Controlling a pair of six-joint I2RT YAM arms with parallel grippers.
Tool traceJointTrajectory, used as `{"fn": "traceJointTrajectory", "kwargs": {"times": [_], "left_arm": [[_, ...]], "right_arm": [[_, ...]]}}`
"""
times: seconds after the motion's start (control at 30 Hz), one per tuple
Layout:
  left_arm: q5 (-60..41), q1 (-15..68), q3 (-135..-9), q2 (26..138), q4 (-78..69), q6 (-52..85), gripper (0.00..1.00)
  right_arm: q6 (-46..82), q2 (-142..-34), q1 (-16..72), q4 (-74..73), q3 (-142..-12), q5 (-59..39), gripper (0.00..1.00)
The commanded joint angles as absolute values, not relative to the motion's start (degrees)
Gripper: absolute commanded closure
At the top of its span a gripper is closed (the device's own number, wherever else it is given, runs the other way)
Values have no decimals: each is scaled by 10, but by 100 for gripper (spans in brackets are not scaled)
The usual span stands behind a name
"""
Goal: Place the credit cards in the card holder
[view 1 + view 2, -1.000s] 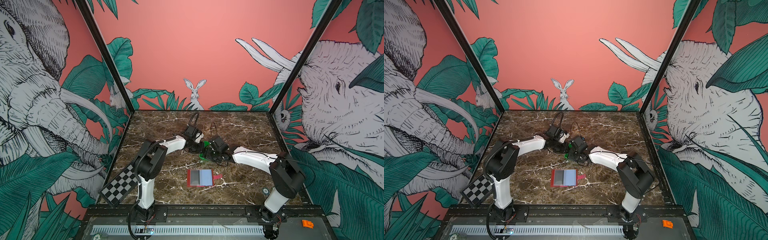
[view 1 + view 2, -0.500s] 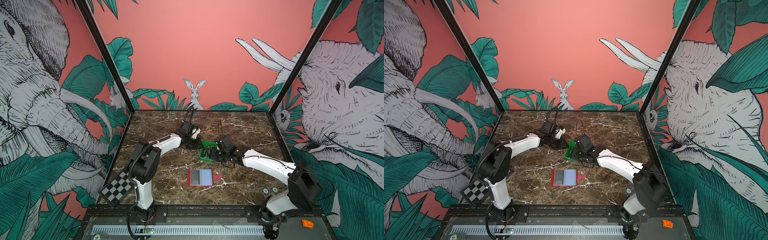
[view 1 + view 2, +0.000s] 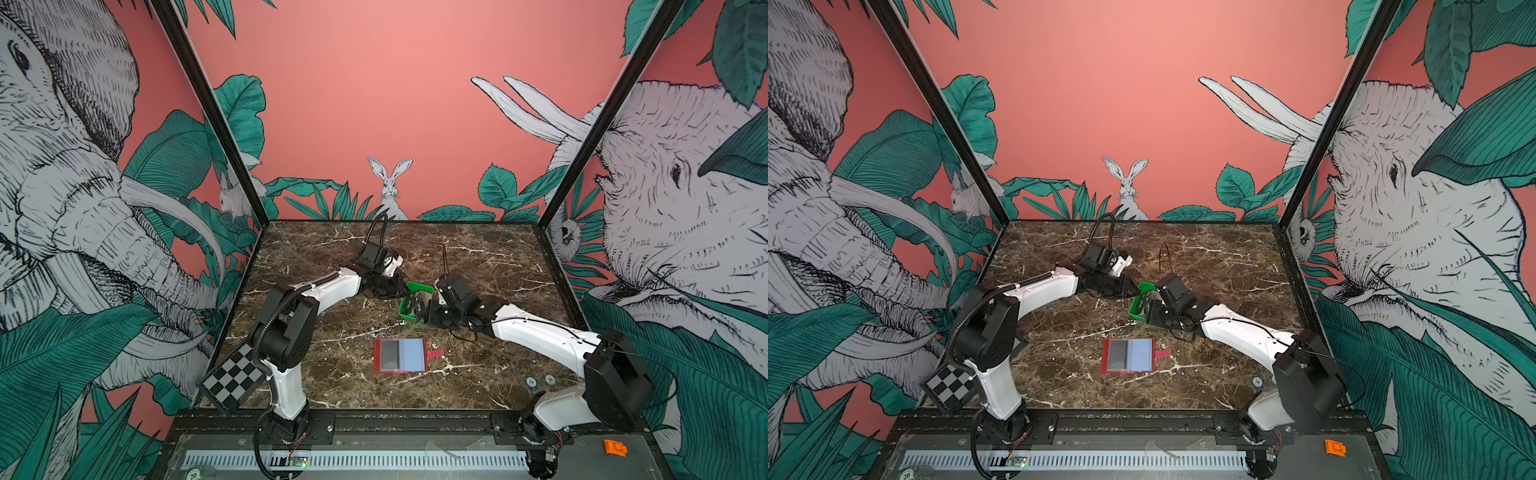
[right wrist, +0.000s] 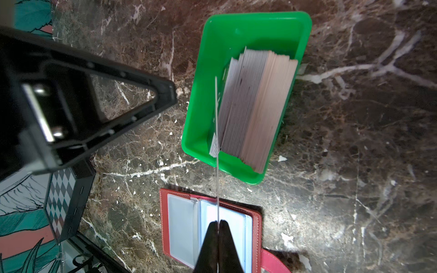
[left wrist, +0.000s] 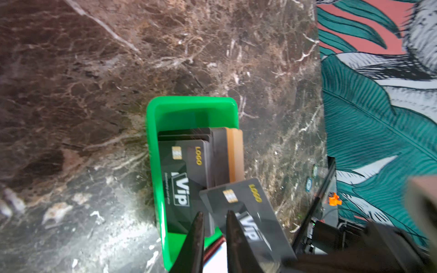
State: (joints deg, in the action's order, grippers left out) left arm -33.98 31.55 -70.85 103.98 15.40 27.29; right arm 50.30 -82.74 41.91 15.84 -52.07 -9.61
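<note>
Plastic this thin is light, stiff across its face yet springy, and slick. The held card [image 5: 246,201] is pinched at one end in the right gripper [image 4: 217,223], whose jaws are closed flat on its faces. Spare credit cards [image 4: 255,106] stand on edge in the green tray [image 4: 236,26]; the card holder [image 4: 182,224] lies open on the marble nearby. The left gripper [image 5: 215,212] hovers by the tray, jaws narrowly apart and holding nothing. An end grip probably suits best — most of the length stays free to slide into a pocket.
</note>
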Motion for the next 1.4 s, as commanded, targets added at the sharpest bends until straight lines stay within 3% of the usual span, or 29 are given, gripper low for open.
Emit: {"fn": "traceJointTrajectory", "kwargs": {"times": [0.0,0.5,0.93,1.37], "left_arm": [[-366,316,-676,975,126,286,80],[-373,339,-381,760,-158,476,75],[-325,377,-238,793,-493,649,58],[-301,385,-209,852,-695,719,56]], "right_arm": [[473,-820,415,122,-511,-118,100],[421,-789,410,85,-496,-152,100],[415,-774,410,96,-503,-156,100],[432,-701,409,125,-515,-154,100]]}}
